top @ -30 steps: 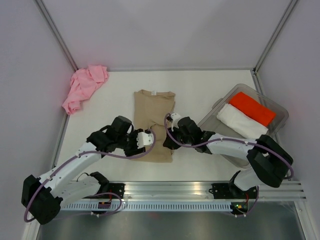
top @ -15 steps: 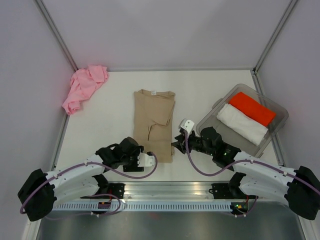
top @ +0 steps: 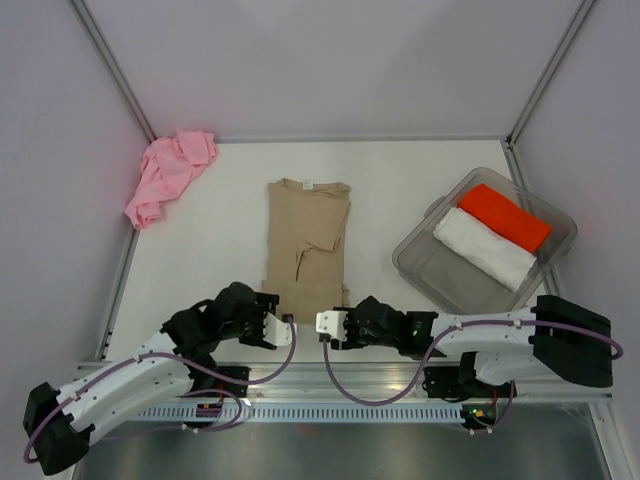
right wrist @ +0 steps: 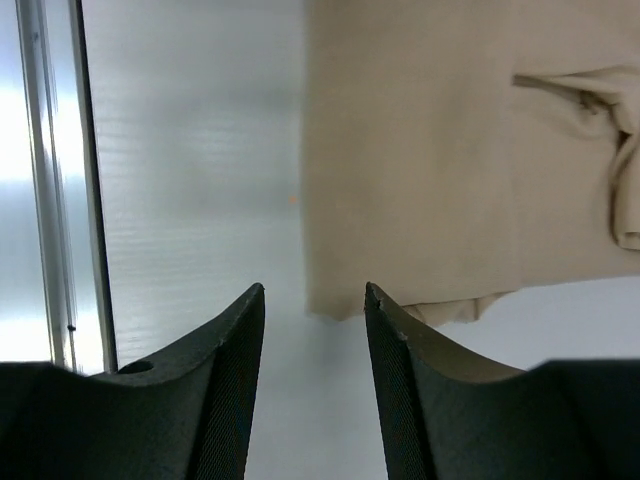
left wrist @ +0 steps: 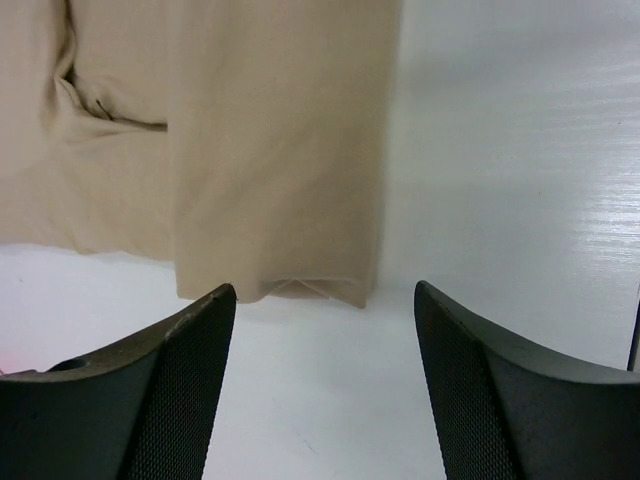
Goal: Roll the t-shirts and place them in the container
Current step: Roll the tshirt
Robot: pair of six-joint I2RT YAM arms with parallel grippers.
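Just ahead of the left tool (left wrist: 325, 290), in line with the gap between its spread fingers (left wrist: 180, 380), lies the near hem of the tan shirt (left wrist: 270, 150). The shirt is flat on the white desk (left wrist: 520, 150), folded into a long strip with one sleeve tucked over its middle. The tool is released and grasps nothing; whether its tips touch the desk cannot be told. The right tool (right wrist: 313, 290) is also released (its fingers less widely parted) and empty, with a corner of the same hem just beyond its tips and the cloth running on from there to one side; a metal rail (right wrist: 60, 180) runs along the other side. From above, the two tools sit close together at the shirt's near end, their tips facing one another. Far beyond the left tool, off to its left, the pink shirt (top: 168, 175) is crumpled in the desk's corner. Beyond the right tool, to its right, the red shirt (top: 505, 217) and white shirt (top: 483, 248) lie folded side by side, touching, inside the tub (top: 408, 256).
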